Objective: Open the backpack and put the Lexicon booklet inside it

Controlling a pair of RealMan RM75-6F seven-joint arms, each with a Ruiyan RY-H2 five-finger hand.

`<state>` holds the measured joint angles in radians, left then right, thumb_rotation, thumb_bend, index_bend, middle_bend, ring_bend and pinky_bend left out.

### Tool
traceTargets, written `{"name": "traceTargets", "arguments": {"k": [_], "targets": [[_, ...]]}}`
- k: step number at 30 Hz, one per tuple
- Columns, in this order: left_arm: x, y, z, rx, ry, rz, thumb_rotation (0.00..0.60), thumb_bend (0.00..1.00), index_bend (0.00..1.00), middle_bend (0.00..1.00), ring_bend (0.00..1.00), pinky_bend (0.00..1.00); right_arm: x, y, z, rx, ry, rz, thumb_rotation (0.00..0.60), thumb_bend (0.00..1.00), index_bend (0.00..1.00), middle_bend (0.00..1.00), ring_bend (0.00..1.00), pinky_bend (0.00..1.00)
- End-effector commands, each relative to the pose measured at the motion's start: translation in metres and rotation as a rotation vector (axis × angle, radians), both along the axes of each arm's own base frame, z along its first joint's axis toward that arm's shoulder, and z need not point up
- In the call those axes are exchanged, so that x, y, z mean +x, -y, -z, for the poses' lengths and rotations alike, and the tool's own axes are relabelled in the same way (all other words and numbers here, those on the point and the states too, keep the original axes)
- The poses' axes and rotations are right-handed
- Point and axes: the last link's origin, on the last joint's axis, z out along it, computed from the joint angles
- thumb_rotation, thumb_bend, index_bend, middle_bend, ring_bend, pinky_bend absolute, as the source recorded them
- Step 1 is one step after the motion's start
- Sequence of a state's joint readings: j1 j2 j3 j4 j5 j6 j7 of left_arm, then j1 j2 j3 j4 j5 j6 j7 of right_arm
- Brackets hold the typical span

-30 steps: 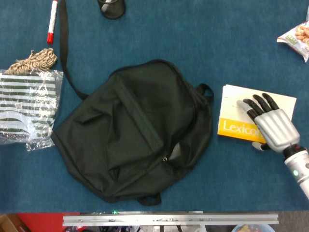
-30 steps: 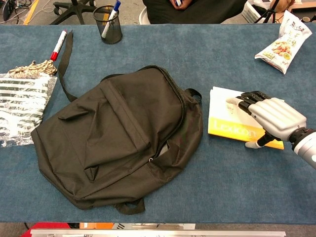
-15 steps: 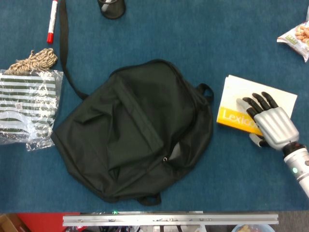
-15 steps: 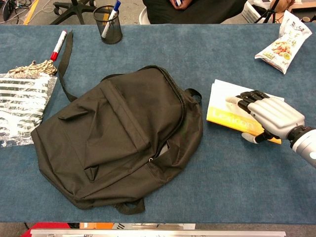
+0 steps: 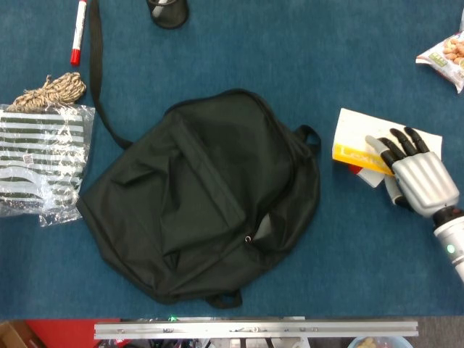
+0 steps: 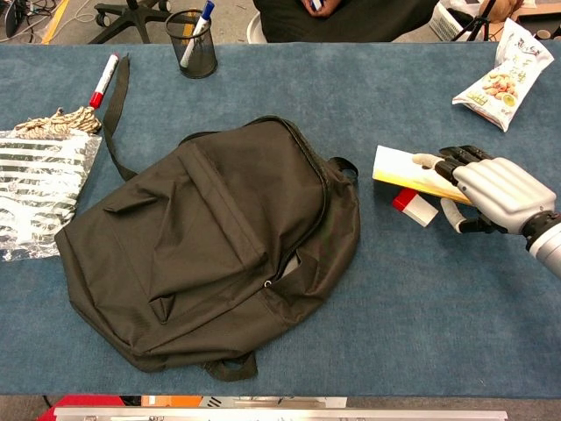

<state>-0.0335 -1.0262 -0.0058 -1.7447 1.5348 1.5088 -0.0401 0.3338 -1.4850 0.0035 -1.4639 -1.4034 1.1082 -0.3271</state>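
Silver right hand (image 6: 491,193) grips tilted booklet (image 6: 405,170).

An office or lab: swivel-chair base (image 6: 131,16), mesh pen cup (image 6: 194,44), blue-covered table (image 6: 351,96).

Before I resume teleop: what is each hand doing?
Left hand: not in view.
Right hand: holds the Lexicon booklet, lifted at its near edge.
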Motion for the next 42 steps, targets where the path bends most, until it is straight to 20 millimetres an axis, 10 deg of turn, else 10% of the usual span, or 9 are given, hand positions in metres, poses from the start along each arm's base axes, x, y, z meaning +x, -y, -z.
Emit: {"name": "traceTargets", "arguments": {"k": [1,42], "targets": [[0.001,-0.001,0.001,-0.006,-0.001,0.002,0.600,0.24,0.25,0.16,0.15,0.21,-0.003,0.004,-0.004,-0.029,-0.006,0.020,0.600,0.64,0.10,0.19,0.00,0.02],[0.009,-0.008,0.000,-0.074,-0.019,0.020,0.600,0.24,0.25,0.16,0.15,0.21,-0.002,0.035,-0.051,-0.271,-0.010,0.033,0.600,0.52,0.64,0.49,0.35,0.50]]}}
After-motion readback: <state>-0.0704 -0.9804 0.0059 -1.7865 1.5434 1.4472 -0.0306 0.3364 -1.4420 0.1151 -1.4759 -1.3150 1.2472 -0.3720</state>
